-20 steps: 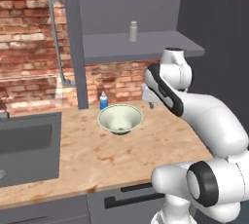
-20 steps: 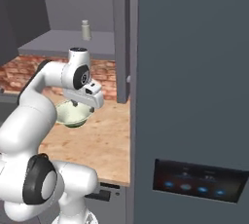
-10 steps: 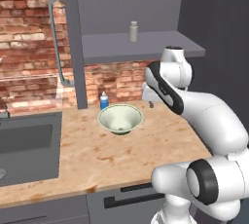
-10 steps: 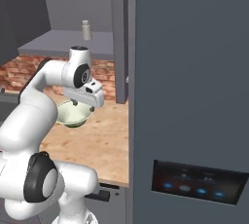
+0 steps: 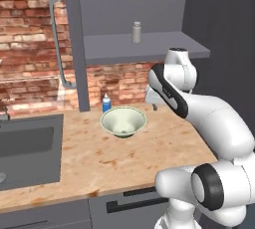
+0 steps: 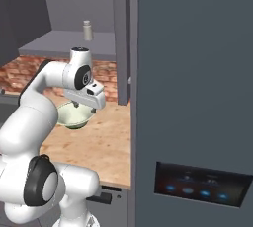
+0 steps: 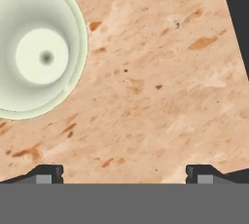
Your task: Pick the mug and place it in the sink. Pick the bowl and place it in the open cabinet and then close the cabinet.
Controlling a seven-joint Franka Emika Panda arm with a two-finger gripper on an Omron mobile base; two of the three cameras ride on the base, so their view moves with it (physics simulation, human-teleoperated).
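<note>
While the bowl (image 5: 123, 121) sits upright on the wooden counter (image 5: 149, 148) exactly where it sat a second ago, the arm has barely shifted: its hand stays above the counter to the right of the bowl, pointing down, much as in the earlier pictures. Seen from the left base view, the gripper (image 5: 155, 106) hangs just off the bowl's right rim, clear of it and holding nothing. Its two fingertips (image 7: 48, 173) stand wide apart in the hand view, with bare counter between them and the bowl (image 7: 34, 47) off to the upper left, not between the jaws. From the right base view the gripper (image 6: 78, 106) shows in front of the bowl (image 6: 73, 116), partly covering it.

Behind the bowl, against the brick wall, a small blue bottle (image 5: 106, 103) with a white cap stands upright, unmoved. The sink (image 5: 30, 148) lies at the left end of the counter, well apart from the bowl. Above the counter the cabinet (image 5: 144, 49) is open, its grey shelf carrying a small grey shaker (image 5: 136, 32), and the open door's edge (image 5: 74, 44) rises left of the bowl. Nothing on the counter has changed place since the earlier frames.
</note>
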